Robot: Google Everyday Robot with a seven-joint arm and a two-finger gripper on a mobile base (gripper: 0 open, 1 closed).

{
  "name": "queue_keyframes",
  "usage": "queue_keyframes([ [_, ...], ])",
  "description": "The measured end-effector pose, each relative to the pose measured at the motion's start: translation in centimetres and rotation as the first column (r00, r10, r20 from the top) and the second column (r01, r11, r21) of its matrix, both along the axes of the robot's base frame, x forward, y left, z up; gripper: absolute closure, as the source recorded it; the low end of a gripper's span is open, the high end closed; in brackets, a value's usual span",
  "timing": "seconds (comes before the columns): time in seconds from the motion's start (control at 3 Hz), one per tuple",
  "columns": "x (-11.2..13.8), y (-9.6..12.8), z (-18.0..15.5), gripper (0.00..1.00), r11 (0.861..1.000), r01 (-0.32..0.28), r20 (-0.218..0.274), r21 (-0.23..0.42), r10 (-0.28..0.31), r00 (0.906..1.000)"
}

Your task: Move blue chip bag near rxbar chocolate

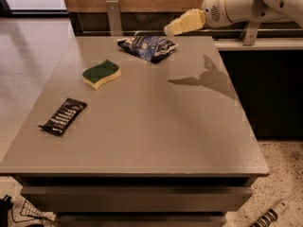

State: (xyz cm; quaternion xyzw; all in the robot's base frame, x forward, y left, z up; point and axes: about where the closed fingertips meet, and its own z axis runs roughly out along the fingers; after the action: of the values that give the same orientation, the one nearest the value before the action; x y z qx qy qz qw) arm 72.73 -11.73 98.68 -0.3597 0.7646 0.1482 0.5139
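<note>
The blue chip bag, crumpled navy foil with white lettering, lies at the far middle of the grey table. The rxbar chocolate, a flat black wrapper with white text, lies near the table's left edge, toward the front. My gripper reaches in from the upper right on a white arm; its cream-coloured tip hangs above the table's far edge, just right of and above the bag, not touching it. It holds nothing that I can see.
A green-and-yellow sponge lies between the bag and the bar. A metal post stands behind the table's far edge. A dark cabinet with a pale counter borders the table on the right.
</note>
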Motion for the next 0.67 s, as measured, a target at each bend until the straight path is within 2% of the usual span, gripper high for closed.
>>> queue_keyframes([
  [0.33,0.9,0.4,-0.2,0.00,1.000,-0.004,-0.003,0.000,0.004,1.0000],
  [0.67,4.1,1.6,-1.8,0.00,1.000,-0.006,-0.042,-0.024,0.005,0.9991],
])
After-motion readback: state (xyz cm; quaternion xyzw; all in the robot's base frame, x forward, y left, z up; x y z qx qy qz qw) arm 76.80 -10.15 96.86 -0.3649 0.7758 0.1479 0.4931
